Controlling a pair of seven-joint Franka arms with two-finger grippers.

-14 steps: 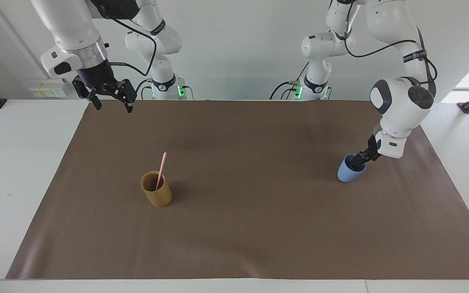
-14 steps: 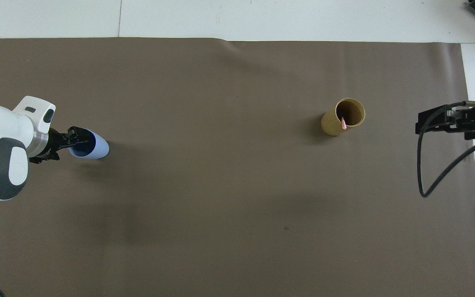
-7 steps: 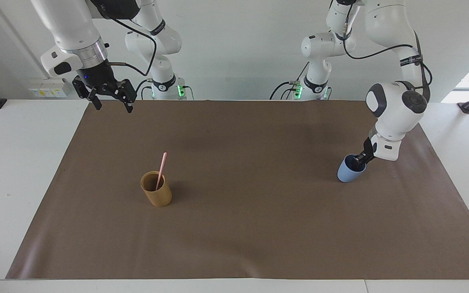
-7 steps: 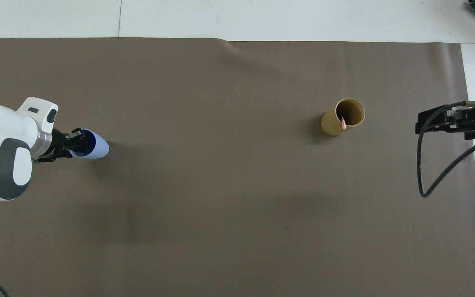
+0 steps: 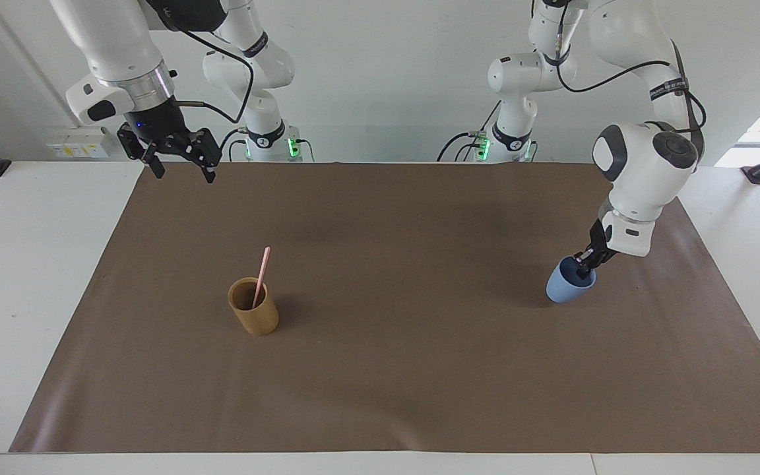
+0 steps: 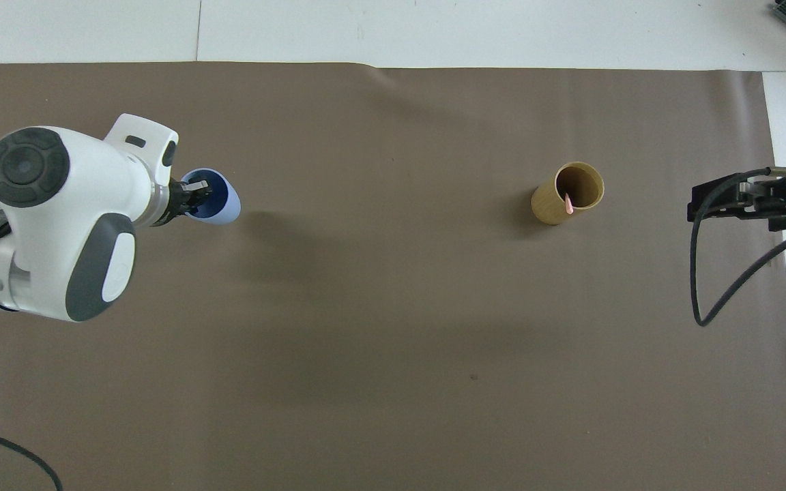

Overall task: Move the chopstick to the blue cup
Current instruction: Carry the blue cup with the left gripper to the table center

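The left gripper [image 5: 582,266] is pinched tight on the rim of the blue cup [image 5: 568,285], one finger inside the mouth and one outside; it grips the cup at the left arm's end of the brown mat [image 5: 419,396], about midway between the mat's edge at the robots' bases and its edge away from them. I cannot tell whether the cup's base rests on the mat or hangs just above it. The cup is tilted, its mouth turned up and toward the gripper, and nothing shows inside it but the fingertip. The left arm drops down from above, its wrist bent so that the gripper slants down into the cup.

The tan cup [image 5: 253,315] stands upright on the mat toward the right arm's end, well apart from the blue cup. The chopstick [image 5: 262,274] stands in it, lower end inside, long axis nearly upright with a slight lean, its upper half clear of the rim.

The right gripper [image 5: 181,170] hangs with fingers spread wide over the mat's corner at the right arm's base, holding nothing, and waits.
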